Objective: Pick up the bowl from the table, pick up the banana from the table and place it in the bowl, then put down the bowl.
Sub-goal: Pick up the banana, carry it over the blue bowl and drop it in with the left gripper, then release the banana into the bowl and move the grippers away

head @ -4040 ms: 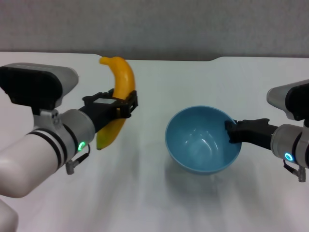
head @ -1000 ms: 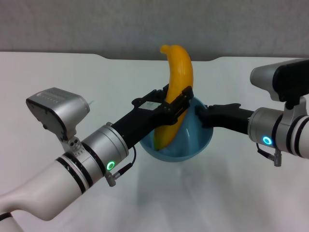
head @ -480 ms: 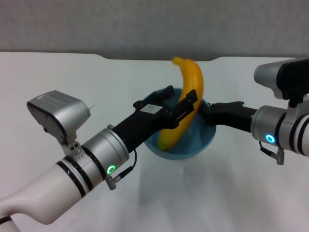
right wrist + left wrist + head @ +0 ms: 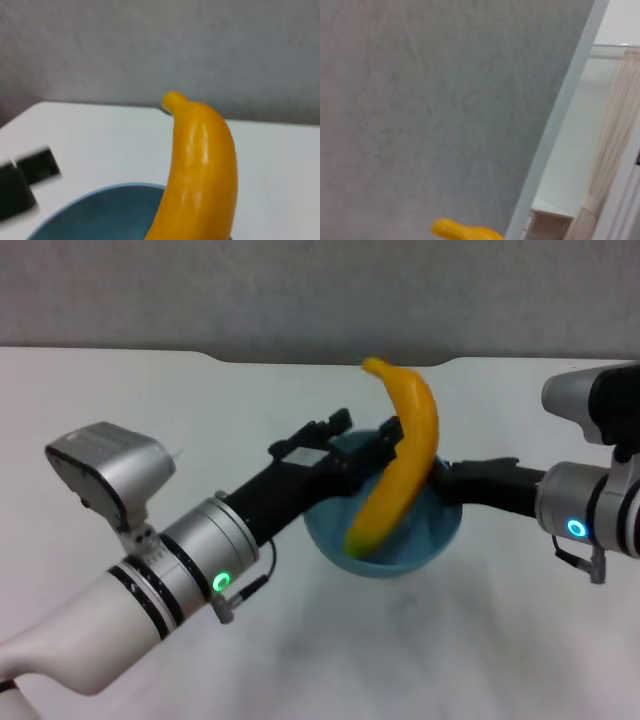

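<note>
Currently your left gripper (image 4: 362,448) stands spread beside the banana (image 4: 400,465), which leans in the bowl (image 4: 438,532); your right gripper (image 4: 447,483) pinches the bowl's rim above the table (image 4: 150,410).

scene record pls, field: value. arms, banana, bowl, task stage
left tool: over the bowl, both fingers to the left of the banana; released
right tool: at the bowl's right rim, holding it
banana: tilted, lower end inside the bowl, upper end sticking up past the rim
bowl: light blue, held above the table
task stage: banana going into bowl; bowl not yet put down
</note>
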`<state>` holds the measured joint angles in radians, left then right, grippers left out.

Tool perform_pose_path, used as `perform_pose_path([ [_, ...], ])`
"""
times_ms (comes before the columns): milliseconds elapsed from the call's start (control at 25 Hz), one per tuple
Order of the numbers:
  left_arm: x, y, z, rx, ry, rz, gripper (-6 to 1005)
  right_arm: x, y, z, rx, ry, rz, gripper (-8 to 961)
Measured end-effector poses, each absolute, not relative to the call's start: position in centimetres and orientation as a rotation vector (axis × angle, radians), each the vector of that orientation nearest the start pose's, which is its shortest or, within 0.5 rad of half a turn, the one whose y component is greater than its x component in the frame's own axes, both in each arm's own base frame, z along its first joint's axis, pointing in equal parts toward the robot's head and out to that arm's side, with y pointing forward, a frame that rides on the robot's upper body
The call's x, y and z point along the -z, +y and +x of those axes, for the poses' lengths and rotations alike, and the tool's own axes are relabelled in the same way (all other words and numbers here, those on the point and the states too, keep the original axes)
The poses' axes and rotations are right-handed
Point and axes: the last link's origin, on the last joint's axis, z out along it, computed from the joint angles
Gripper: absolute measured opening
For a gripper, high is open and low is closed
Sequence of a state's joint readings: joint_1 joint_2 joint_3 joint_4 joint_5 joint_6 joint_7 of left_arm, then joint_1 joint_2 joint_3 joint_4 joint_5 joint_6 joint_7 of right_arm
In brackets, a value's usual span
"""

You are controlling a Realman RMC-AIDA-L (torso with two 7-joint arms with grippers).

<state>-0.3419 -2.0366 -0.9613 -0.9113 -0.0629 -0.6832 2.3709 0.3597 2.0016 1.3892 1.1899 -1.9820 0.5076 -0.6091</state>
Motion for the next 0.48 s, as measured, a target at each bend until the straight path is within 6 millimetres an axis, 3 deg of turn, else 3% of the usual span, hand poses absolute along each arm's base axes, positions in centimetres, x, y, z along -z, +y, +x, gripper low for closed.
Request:
perform_pose_path([
  [200, 7.3, 34.8, -17.6, 1.075, -0.879, -2.09, 742, 3.2, 38.6, 21.7, -0.355, 1.088, -2.22, 76],
  [480, 5.9, 36.7, -20.5, 0.821, -0.92, -2.046, 752, 4.2, 41.1, 20.8, -0.221, 1.087, -2.316, 77],
])
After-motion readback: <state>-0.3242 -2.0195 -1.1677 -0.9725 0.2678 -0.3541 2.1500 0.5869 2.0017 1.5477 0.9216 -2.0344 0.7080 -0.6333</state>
